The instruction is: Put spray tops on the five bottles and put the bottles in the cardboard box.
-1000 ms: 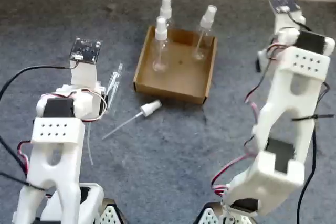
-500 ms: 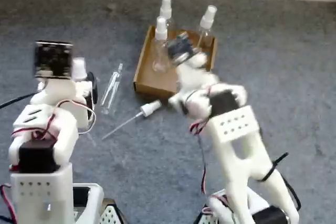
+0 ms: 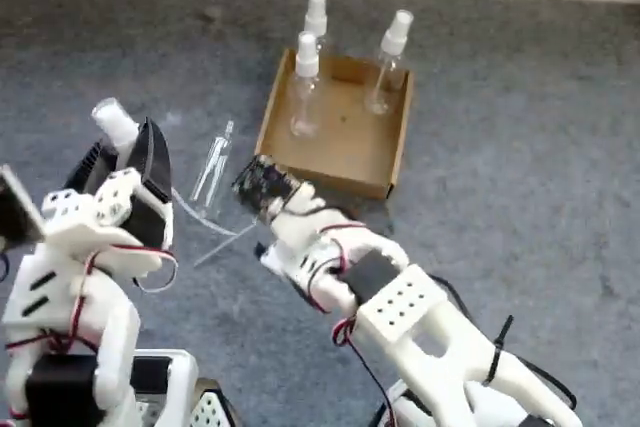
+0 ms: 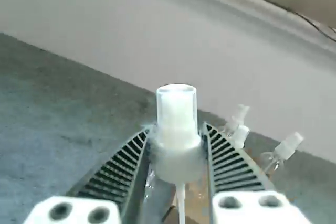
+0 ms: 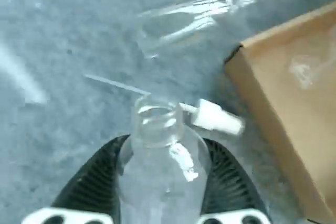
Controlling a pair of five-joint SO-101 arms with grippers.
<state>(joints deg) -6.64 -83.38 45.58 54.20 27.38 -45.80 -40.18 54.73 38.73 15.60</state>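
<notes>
Two claws are clenched, the left claw (image 4: 178,132) on a spray top (image 3: 113,122) at middle left, the right claw (image 5: 165,142) on an open bottle (image 5: 160,177) below the cardboard box (image 3: 360,182), so the tube (image 4: 180,203) should go straight into the neck (image 5: 156,119).

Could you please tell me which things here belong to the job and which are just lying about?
Job: spray top in left fingers; open bottle in right fingers; loose bottle; loose spray top; box; three capped bottles.
Just there: grey table cover; wall.
</notes>
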